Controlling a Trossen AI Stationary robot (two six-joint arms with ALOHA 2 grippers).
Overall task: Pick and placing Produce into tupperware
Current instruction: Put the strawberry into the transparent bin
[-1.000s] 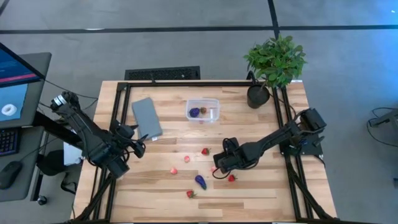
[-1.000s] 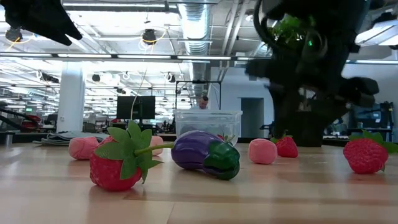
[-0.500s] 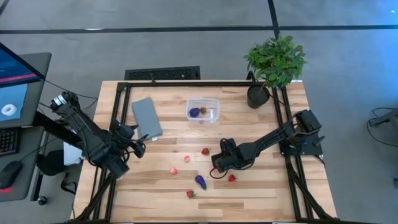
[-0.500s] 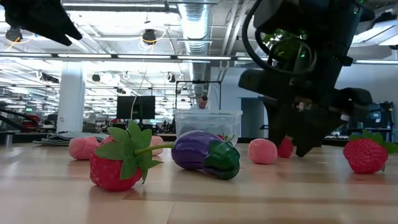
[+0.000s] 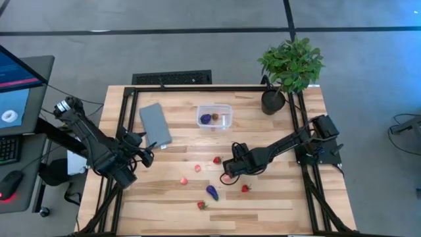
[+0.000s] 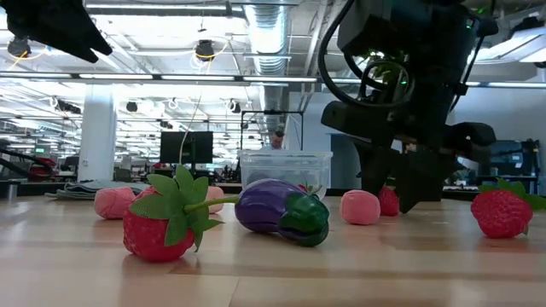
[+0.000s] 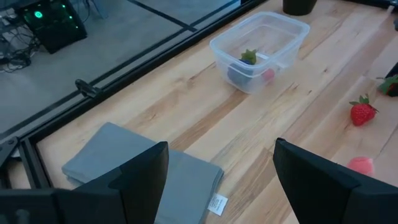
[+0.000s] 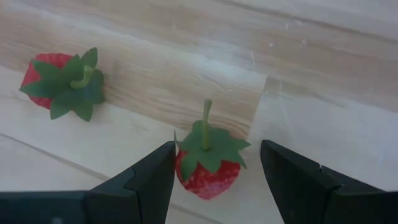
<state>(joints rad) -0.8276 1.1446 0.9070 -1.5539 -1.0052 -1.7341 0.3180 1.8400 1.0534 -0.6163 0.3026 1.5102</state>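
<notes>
Table [image 5: 276, 204] strewn with produce, tub [image 5: 215, 117] at the back holding an eggplant [image 5: 206, 118]; left gripper [image 5: 146, 155] waits by the grey cloth, jaws apart; right gripper [image 8: 213, 163] spread around a strawberry [image 8: 208, 167] (not gripping)

The table [image 5: 276, 197] is pale wood with a smooth, slightly shiny top. The tupperware [image 7: 261, 43] is clear, see-through plastic, and the flat grey cloth [image 7: 134, 165] looks matt. The strawberry [image 8: 207, 165] has a shiny red skin and soft-looking green leaves.
</notes>
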